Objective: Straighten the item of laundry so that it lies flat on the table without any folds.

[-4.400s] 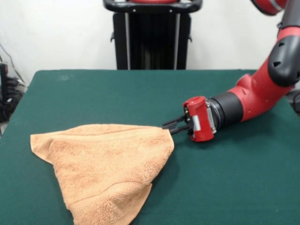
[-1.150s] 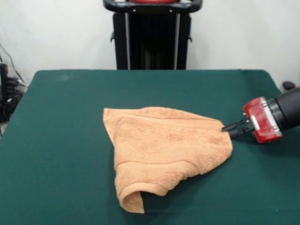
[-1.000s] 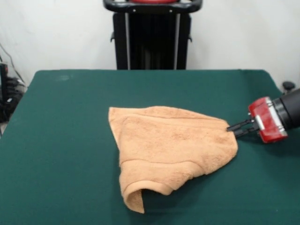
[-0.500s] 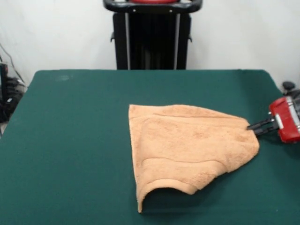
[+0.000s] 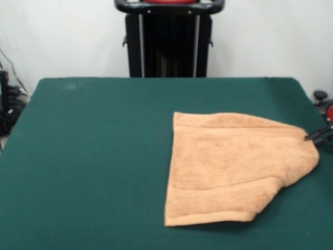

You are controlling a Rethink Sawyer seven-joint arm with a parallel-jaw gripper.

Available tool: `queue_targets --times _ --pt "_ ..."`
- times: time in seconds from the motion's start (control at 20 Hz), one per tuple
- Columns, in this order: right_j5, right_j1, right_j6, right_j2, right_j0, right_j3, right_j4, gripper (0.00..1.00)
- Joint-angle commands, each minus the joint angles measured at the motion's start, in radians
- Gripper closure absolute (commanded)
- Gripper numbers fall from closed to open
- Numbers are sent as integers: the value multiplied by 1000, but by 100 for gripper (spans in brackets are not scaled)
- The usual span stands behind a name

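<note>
The orange-tan towel, the item of laundry (image 5: 234, 166), lies on the right half of the green table (image 5: 93, 156). Its left part rests flat with a straight left edge and a ribbed band near the front. Its right end tapers to a point at the far right corner, and the front right corner looks tucked under. My gripper (image 5: 315, 136) shows only as black fingertips at the picture's right edge, shut on that far right corner of the towel. The rest of the arm is out of view.
A black pedestal (image 5: 169, 39) stands behind the table's far edge. A small dark object (image 5: 320, 96) sits just past the table's right edge. Cables hang at the far left (image 5: 8, 99).
My gripper has dragged the towel rightward across the table, nearly leaving the picture. The curled front flap has unrolled and the left part now lies flat.
</note>
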Motion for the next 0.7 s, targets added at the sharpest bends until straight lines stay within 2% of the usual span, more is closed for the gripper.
queue_targets --times 0.05,0.3,0.35,0.45,0.65,0.7 --pt "6 -1 281 183 58 -73 95 100" --pt "-118 15 249 223 97 15 44 100" --pt "-132 15 249 218 105 33 22 0" --pt "-166 13 271 229 118 62 28 0" --pt "-311 -36 163 321 157 213 5 0" --pt "-334 -14 171 335 170 210 9 0"
